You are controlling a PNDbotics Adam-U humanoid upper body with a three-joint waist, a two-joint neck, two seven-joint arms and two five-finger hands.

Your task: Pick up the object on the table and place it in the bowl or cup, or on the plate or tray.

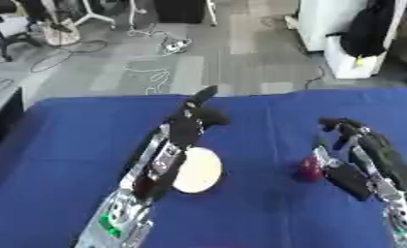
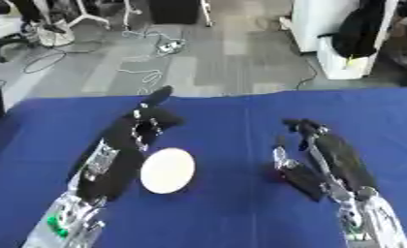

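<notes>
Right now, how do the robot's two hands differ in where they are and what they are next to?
The left hand hangs past the white plate, clear of any object; the right hand sits beside the small red object. The left forearm overlaps the plate's edge; the right hand overlaps the red object. Both are over the blue table.

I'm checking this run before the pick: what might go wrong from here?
The small red object sits right beside the right hand, whose fingers look relaxed and not closed on it; a nudge might knock it aside. The left hand hangs above the white plate, and its forearm overlaps the plate's left edge, so it may block the drop or bump the plate.
</notes>
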